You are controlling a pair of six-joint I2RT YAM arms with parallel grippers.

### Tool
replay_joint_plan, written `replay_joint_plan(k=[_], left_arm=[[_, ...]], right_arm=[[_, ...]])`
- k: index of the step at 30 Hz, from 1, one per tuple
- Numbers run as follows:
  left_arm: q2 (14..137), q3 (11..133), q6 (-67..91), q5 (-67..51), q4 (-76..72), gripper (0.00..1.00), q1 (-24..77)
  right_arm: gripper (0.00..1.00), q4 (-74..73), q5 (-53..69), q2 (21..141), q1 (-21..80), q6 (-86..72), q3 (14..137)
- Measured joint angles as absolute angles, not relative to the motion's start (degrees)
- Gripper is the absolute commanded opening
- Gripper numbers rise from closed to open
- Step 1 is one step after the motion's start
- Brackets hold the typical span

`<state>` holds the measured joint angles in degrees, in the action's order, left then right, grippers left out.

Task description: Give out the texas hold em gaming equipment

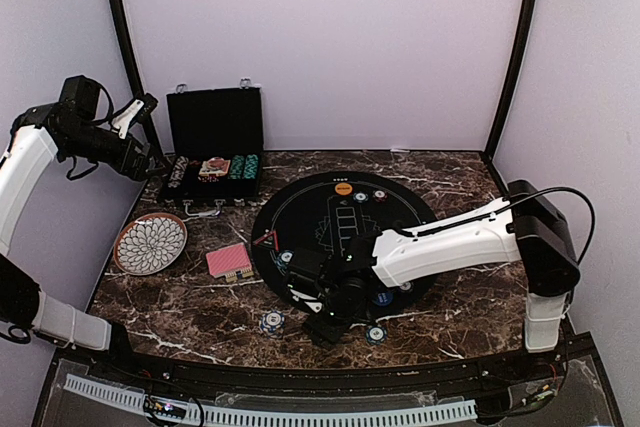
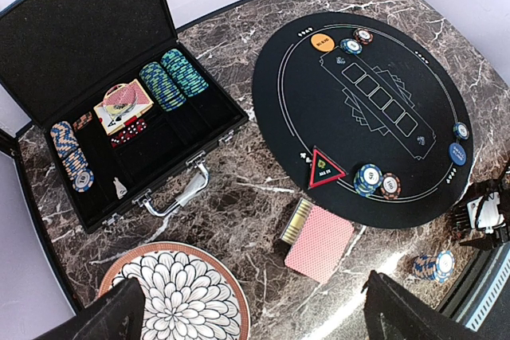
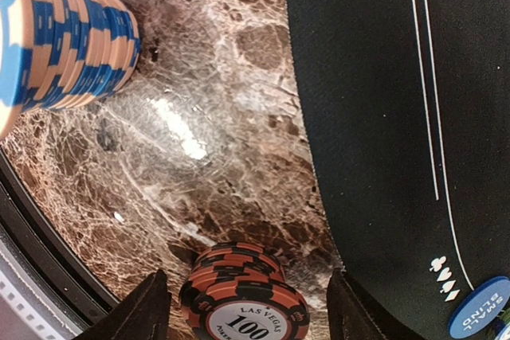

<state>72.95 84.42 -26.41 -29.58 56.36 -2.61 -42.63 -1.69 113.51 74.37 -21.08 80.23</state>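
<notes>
Right gripper (image 3: pixel 249 312) straddles the red 100 chip stack (image 3: pixel 239 288) at the mat's (image 3: pixel 374 117) six o'clock, jaws apart for grasping; left gripper (image 2: pixel 255 300) gapes empty.

Red-backed playing cards (image 2: pixel 319 242) lie stacked on the marble worktop (image 2: pixel 255 189) left of the round black mat (image 2: pixel 319 117). An orange button disc (image 2: pixel 323 41) lies flat at its far edge; an orange-and-black chip stack (image 3: pixel 243 296) stands beside its near edge.

The left arm (image 1: pixel 25 172) and the right arm (image 1: pixel 440 247) both wore smooth white shells between boxy black joints, a thin black cable (image 1: pixel 565 189) arched over the right elbow block, and the wrists ended in dark, matte, wedge-shaped fingers (image 3: pixel 147 312).
</notes>
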Motion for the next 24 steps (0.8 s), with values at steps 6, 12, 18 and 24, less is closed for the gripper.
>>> replay_joint_plan(k=[6, 12, 18, 24], left_arm=[[72.9, 84.4, -26.4, -29.6, 56.4, 0.99, -2.6], [72.9, 84.4, -26.4, -29.6, 56.4, 0.99, -2.6], [72.9, 84.4, -26.4, -29.6, 56.4, 0.99, -2.6], [72.9, 84.4, -26.4, -29.6, 56.4, 0.99, -2.6]], right_arm=[[0.59, -42.6, -1.7, 113.5, 74.4, -21.0, 80.2], [0.52, -42.7, -1.7, 113.5, 74.4, -20.9, 80.2], [0.51, -42.8, -1.7, 113.5, 74.4, -21.1, 80.4], [0.55, -43.2, -1.5, 113.5, 74.4, -21.1, 80.9]])
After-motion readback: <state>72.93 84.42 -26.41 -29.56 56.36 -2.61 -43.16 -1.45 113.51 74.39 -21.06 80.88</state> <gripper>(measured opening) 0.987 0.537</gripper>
